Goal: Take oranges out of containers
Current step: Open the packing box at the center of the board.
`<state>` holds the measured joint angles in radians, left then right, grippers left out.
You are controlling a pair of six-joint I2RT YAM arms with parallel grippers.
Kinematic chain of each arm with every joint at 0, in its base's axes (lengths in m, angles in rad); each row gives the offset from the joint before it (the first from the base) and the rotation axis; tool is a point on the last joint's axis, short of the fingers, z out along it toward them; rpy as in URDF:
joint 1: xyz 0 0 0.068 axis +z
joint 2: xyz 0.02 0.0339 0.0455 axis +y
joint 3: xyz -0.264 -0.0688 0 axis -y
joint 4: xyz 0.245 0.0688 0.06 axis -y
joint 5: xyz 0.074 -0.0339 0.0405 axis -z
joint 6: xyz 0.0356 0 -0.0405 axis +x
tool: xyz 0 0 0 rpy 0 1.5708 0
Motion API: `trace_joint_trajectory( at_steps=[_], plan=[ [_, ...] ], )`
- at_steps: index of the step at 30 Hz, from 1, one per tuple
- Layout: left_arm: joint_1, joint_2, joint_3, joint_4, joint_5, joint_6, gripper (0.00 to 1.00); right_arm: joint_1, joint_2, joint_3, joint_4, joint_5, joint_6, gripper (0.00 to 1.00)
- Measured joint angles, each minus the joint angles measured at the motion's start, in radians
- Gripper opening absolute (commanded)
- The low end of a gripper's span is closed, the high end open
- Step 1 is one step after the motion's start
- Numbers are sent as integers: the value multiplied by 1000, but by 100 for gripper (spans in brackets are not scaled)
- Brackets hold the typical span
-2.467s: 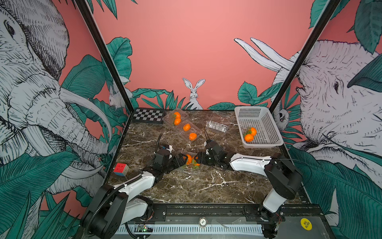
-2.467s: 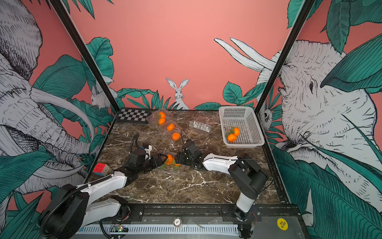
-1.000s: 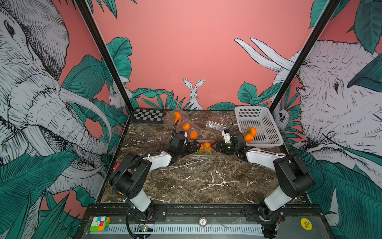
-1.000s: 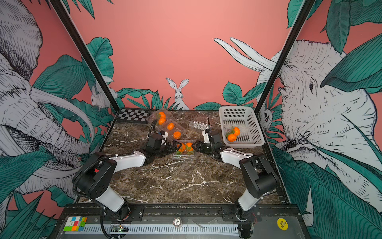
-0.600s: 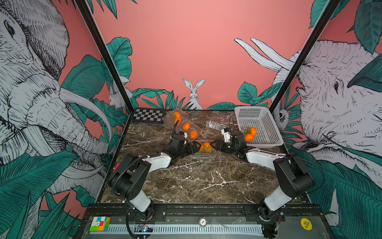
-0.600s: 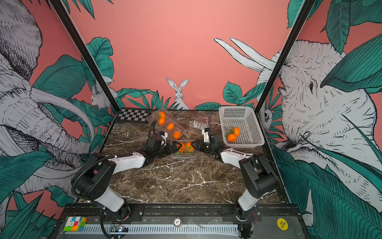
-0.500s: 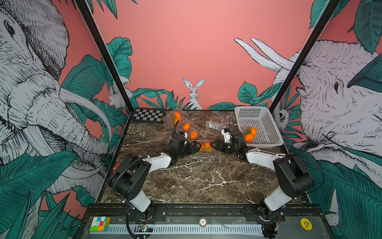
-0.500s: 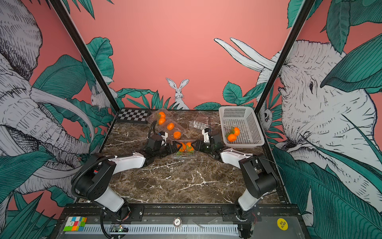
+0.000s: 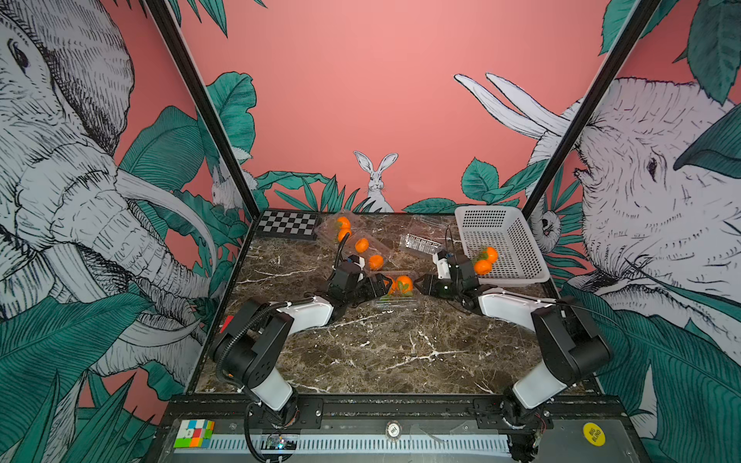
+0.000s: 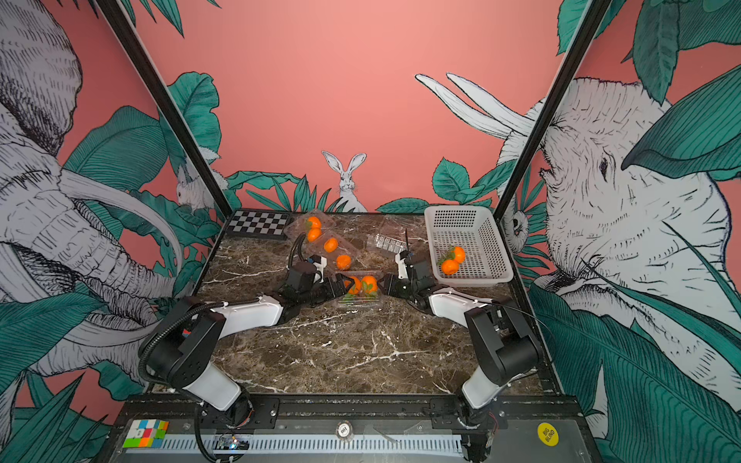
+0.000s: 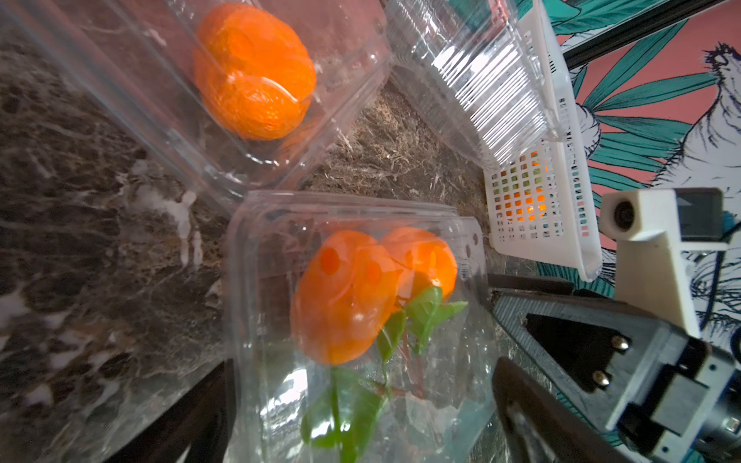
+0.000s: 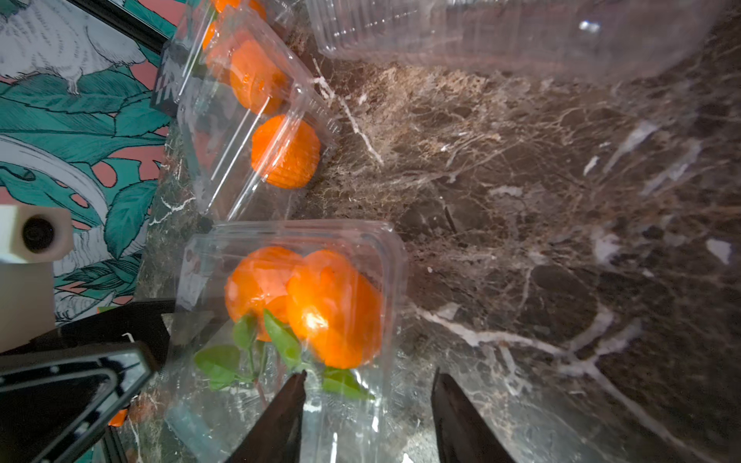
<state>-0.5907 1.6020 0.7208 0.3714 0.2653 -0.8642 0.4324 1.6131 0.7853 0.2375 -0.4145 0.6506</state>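
A clear container (image 9: 397,298) (image 10: 359,300) with two leafy oranges (image 9: 403,282) (image 10: 369,284) sits mid-table between my grippers. My left gripper (image 9: 379,286) (image 11: 361,417) is open, and the container (image 11: 260,280) fills the gap between its fingers, with the oranges (image 11: 341,296) just ahead. My right gripper (image 9: 421,285) (image 12: 371,417) is open at the opposite end. One of its fingers lies over the container (image 12: 300,228) and the other outside its edge, near the oranges (image 12: 333,308). Two more containers (image 9: 369,250) (image 9: 345,226) behind hold oranges.
A white perforated basket (image 9: 517,244) at the back right holds two oranges (image 9: 485,260). An empty clear container (image 9: 419,242) lies beside it, close behind my right wrist. A chessboard (image 9: 288,223) lies at the back left. A colour cube (image 9: 195,433) rests on the front rail.
My right gripper has edged back from the container and its jaws have narrowed. The left gripper and the container have stayed put over the last second; earlier both were nearer the front.
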Motion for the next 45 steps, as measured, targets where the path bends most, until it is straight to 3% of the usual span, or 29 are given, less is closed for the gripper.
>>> trace_joint_trajectory(
  at_steps=[21, 45],
  plan=[
    [-9, -54, -55, -18, -35, 1, 99, 29, 2, -67, 129, -89, 82, 35],
    [-2, -28, -48, -24, -61, -7, 99, 70, -29, -113, 335, -145, 240, 33]
  ],
)
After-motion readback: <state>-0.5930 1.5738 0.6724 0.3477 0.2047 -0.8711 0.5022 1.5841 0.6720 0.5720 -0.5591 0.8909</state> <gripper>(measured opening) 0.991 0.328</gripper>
